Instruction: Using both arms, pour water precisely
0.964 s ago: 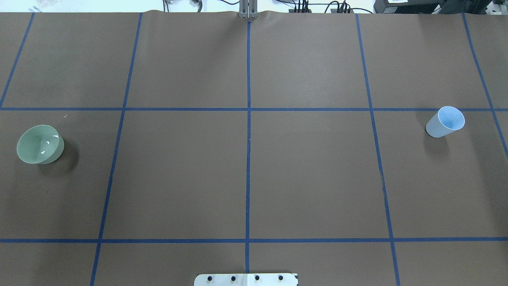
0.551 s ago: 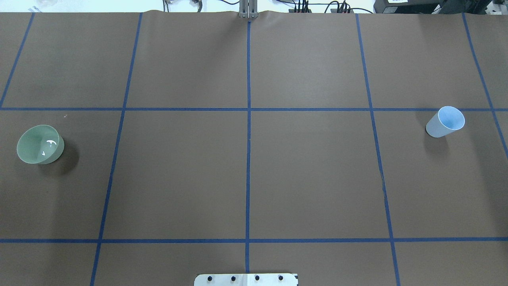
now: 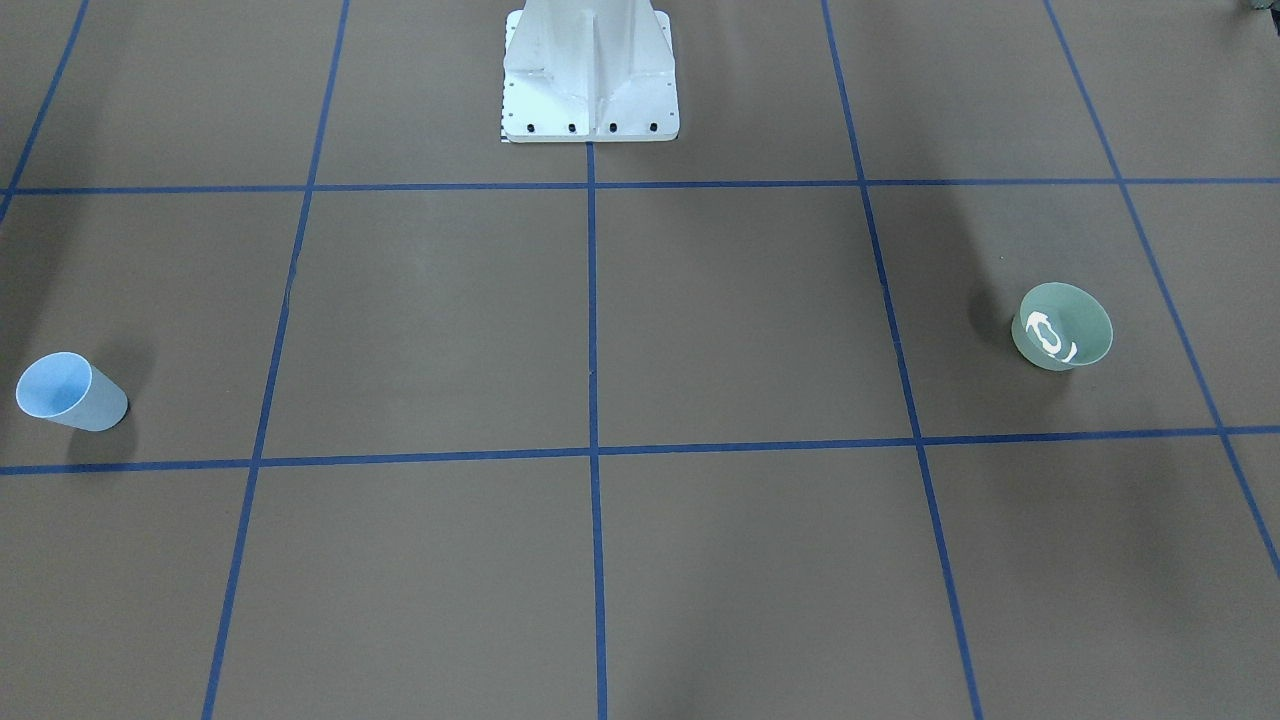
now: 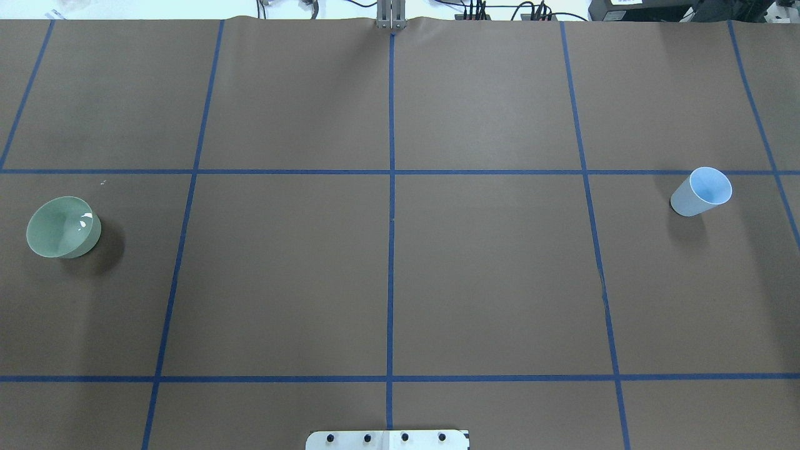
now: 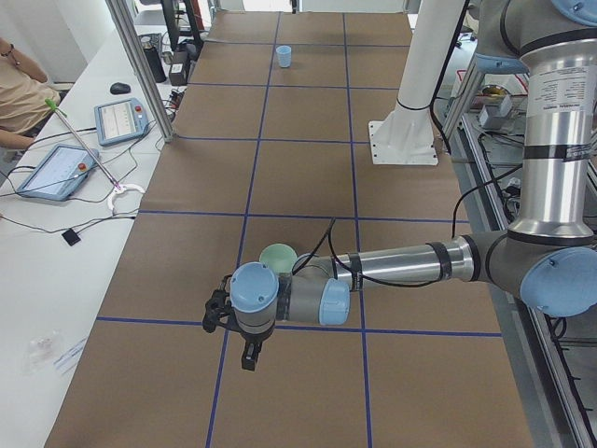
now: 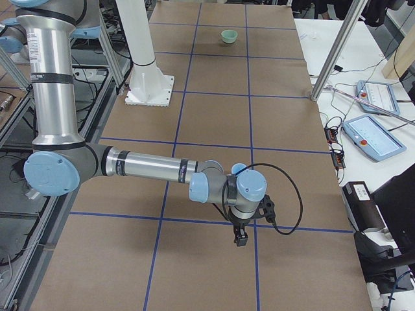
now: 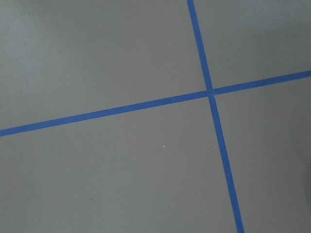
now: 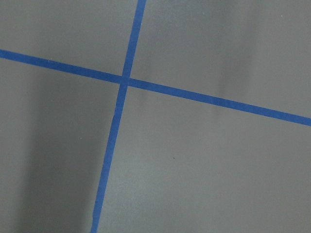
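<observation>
2 arms, each stretched low over the counter (image 4: 387,269): left arm (image 5: 392,266), right arm (image 6: 149,165). Both point down, left claw (image 5: 250,362) and right claw (image 6: 241,241) (side views only, can't tell spread or pressed). 1 mint bowl (image 4: 62,227) just behind the left wrist, water (image 3: 1045,335) glinting inside. 1 blue cup (image 4: 701,192) at the opposite end. 1 white pedestal (image 3: 590,75).

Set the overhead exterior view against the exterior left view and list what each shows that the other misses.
Only overhead: a white glint of water inside the mint-green bowl; no arm appears there. Only exterior left: the left arm stretched low over the table, partly hiding the bowl, plus the white pedestal column and tablets on a side bench. Both: the bowl, the pale blue cup, the brown table and its blue tape grid.
</observation>
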### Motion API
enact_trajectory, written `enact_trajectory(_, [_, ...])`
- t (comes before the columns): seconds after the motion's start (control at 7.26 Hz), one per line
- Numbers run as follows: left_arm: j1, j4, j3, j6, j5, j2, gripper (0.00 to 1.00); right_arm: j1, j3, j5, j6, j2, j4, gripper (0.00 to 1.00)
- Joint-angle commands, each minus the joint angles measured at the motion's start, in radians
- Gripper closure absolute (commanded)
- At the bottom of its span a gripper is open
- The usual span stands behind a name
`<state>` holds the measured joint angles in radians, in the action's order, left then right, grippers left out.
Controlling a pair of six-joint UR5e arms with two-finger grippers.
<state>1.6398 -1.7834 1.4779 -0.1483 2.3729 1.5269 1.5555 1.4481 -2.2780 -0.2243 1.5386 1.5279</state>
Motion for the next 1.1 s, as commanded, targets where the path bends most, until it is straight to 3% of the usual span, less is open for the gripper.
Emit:
enact_trajectory(0.0, [-0.002, -0.001, 0.001, 0.000, 0.002, -0.002, 0.00, 0.000, 0.000, 0.000, -0.001, 0.000, 0.000, 0.01])
enact_trajectory(0.96, [-0.003, 0.001, 0.001, 0.001, 0.002, -0.002, 0.00, 0.000, -0.014, 0.000, 0.000, 0.017, -0.061, 0.01])
